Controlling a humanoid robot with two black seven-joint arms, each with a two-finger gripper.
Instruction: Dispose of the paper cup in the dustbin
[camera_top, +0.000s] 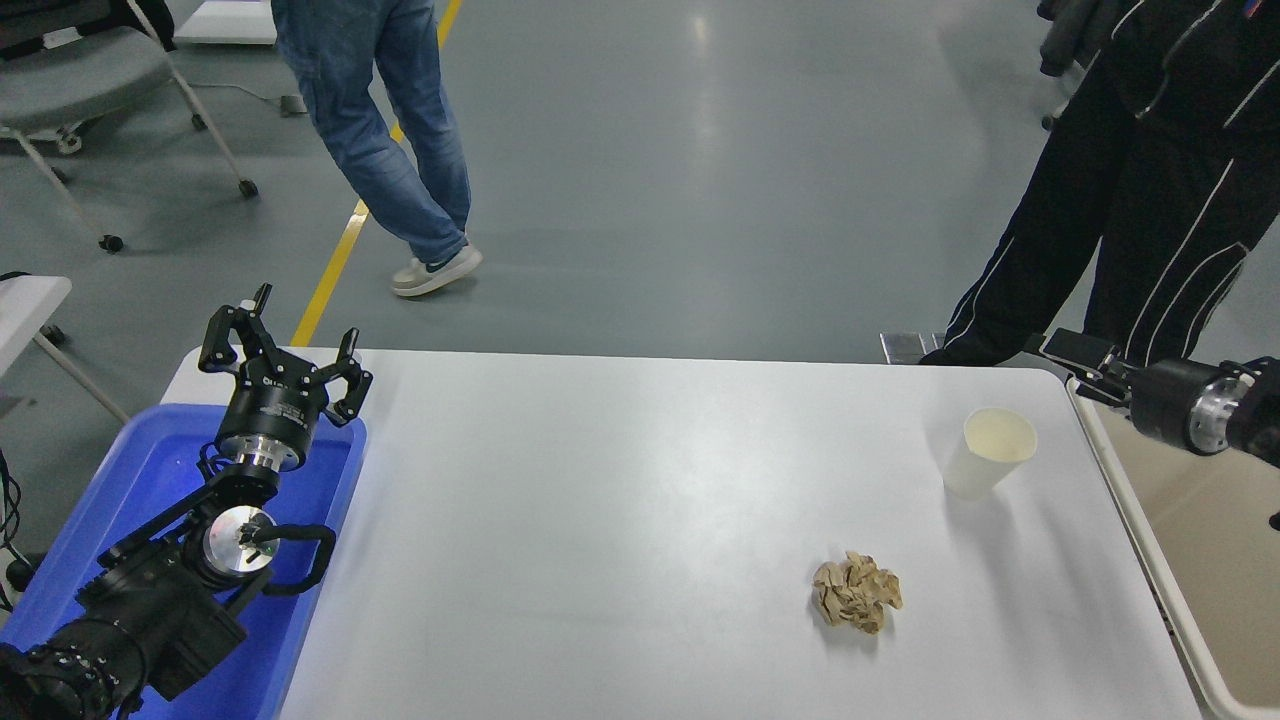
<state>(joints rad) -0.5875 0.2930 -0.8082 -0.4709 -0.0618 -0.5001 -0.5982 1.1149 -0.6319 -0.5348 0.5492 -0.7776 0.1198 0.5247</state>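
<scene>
The paper cup (985, 453) stands upright on the white table (620, 500) near its far right corner, and nothing touches it. The beige dustbin (1141, 545) stands right of the table, cut off by the picture's edge. My right gripper (1078, 368) is open and empty. It points left from the right edge, above the bin's far corner, a little right of and beyond the cup. My left gripper (282, 352) is open and empty, parked at the lower left over the blue tub (150, 470).
A crumpled tan paper ball (856, 593) lies on the table in front of the cup. A person in dark trousers (1130, 200) stands at the far right corner. A person in jeans (390, 130) walks on the floor beyond. An office chair (90, 70) stands at the far left.
</scene>
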